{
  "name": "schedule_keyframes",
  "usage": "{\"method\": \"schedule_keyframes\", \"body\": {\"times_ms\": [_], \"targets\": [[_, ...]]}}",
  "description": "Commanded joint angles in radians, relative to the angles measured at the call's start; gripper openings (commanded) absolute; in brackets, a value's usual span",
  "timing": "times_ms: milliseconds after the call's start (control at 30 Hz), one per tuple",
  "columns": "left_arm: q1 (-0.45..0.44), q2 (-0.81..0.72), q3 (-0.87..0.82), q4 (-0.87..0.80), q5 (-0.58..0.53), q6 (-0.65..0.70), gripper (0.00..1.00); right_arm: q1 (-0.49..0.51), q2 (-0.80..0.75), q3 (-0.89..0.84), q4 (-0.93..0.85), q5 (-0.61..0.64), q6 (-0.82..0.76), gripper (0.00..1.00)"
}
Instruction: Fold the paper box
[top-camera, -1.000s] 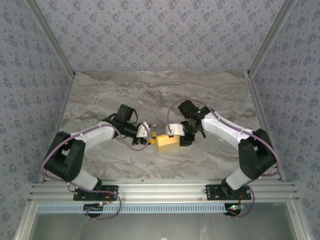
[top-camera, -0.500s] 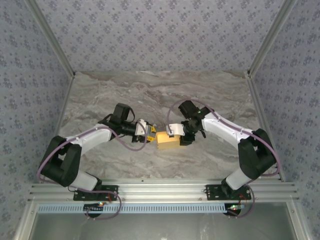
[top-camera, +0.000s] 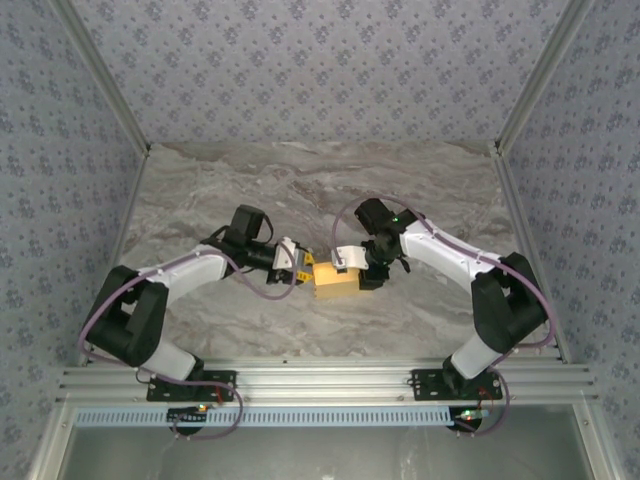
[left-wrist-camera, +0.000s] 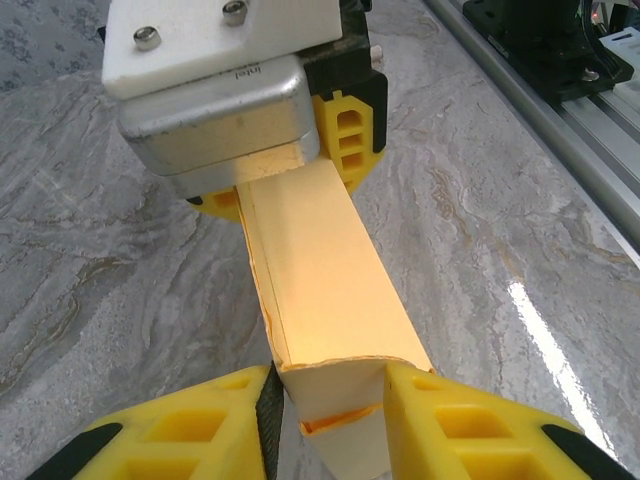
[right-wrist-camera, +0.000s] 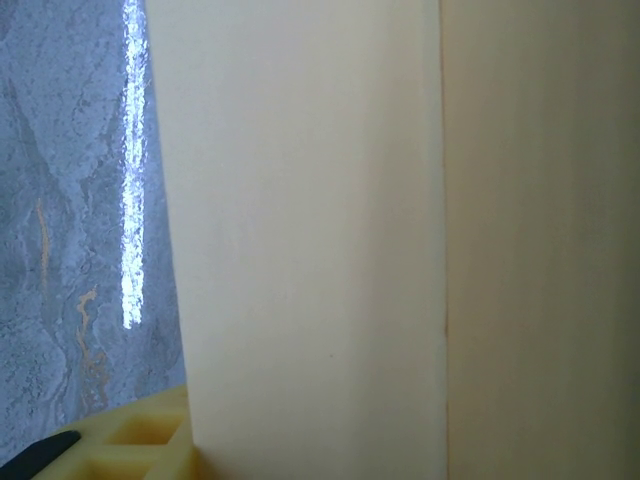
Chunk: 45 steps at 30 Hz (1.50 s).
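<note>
The paper box (top-camera: 336, 285) is a small yellow-orange rectangular box in the middle of the marble table, held by my right gripper alone. My left gripper (top-camera: 303, 266) reaches it from the left. In the left wrist view the box (left-wrist-camera: 320, 270) runs away from me, and my left gripper (left-wrist-camera: 330, 400) has both yellow fingers parted just in front of its near end, where a pale flap hangs down. My right gripper (left-wrist-camera: 280, 170) clamps the far end. Close against the right wrist camera is a pale box wall (right-wrist-camera: 400, 240), with one yellow finger (right-wrist-camera: 130, 440) at the lower left.
The marble table (top-camera: 300, 190) stretches behind and to both sides of the box. An aluminium rail (top-camera: 320, 385) with the arm bases runs along the near edge, seen also as a rail (left-wrist-camera: 560, 110) in the left wrist view. Patterned walls enclose the table.
My left gripper has risen a little, its fingers still at the box's left end. The right gripper and the box have hardly moved.
</note>
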<state>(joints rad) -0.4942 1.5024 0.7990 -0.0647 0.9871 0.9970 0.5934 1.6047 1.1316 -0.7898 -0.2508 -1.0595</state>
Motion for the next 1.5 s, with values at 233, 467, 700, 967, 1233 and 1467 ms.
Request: {"method": "schedule_keyframes", "body": {"times_ms": [233,467,700,967,1233,1467], "targets": [[-0.026,0.039,0.057,-0.096,0.066,0.069,0.26,0.009,0.047,0.001,-0.057,-0.008,0.003,0.45],[-0.026,0.0,0.025,-0.113,0.064,0.086,0.25,0.005,0.046,-0.007,-0.047,-0.004,0.004,0.45],[-0.043,0.001,0.022,-0.145,0.029,0.111,0.19,-0.011,0.047,-0.004,-0.041,-0.01,0.01,0.46],[-0.053,-0.018,-0.022,-0.11,-0.039,0.105,0.16,-0.027,0.043,-0.011,-0.013,-0.03,0.027,0.51],[-0.067,-0.006,-0.027,-0.109,-0.097,0.117,0.12,-0.036,0.001,-0.021,0.058,-0.086,0.041,0.53],[-0.089,0.009,-0.032,-0.111,-0.158,0.114,0.12,-0.039,0.01,-0.009,0.04,-0.11,0.041,0.54]]}}
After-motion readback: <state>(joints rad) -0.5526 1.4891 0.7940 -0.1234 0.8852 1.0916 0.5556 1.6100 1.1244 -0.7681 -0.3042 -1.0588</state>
